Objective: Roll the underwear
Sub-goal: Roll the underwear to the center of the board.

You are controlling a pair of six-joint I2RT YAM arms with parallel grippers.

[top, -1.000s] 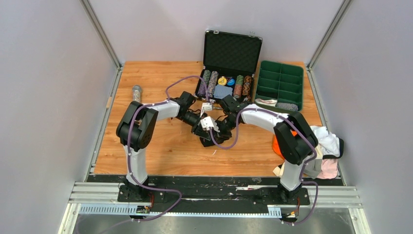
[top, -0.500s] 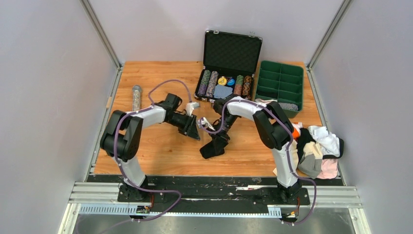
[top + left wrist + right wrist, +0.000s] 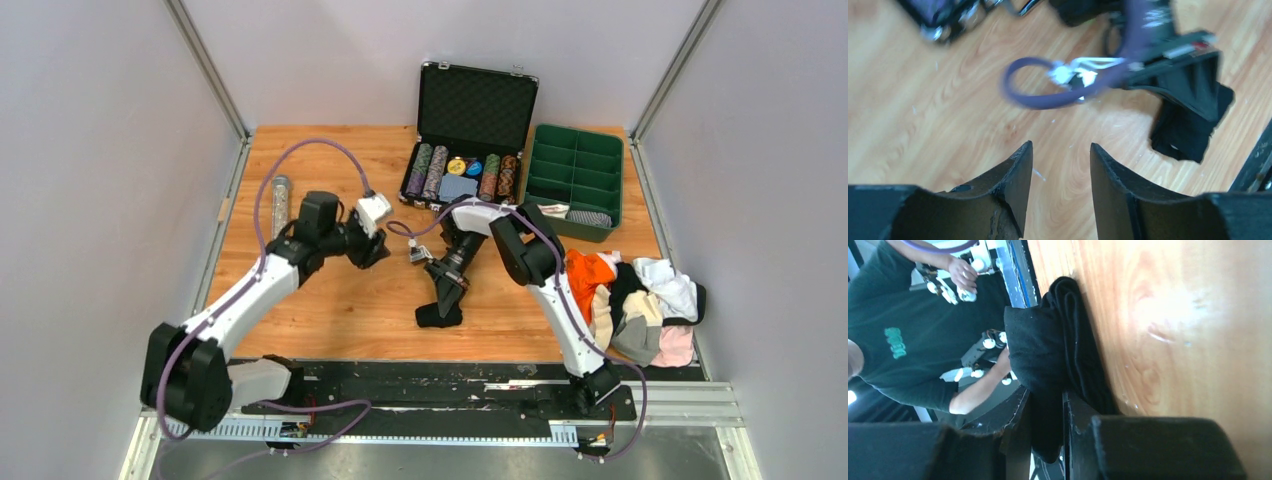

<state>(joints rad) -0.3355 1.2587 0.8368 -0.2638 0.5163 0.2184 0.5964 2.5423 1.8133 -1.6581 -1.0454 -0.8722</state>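
Right jaws pinch the folded black underwear [image 3: 1040, 347], seemingly bunched thick; left jaws parted, empty.

The folded black cloth underwear [image 3: 1038, 345] vanishes at its lower end between the black fingers [image 3: 1078, 425] of the right hand [image 3: 1047, 405]. In the left wrist view, motion blur smears a looping purple cable [image 3: 1048, 97], and the top edge crops a dark metal-edged case [image 3: 933, 15].
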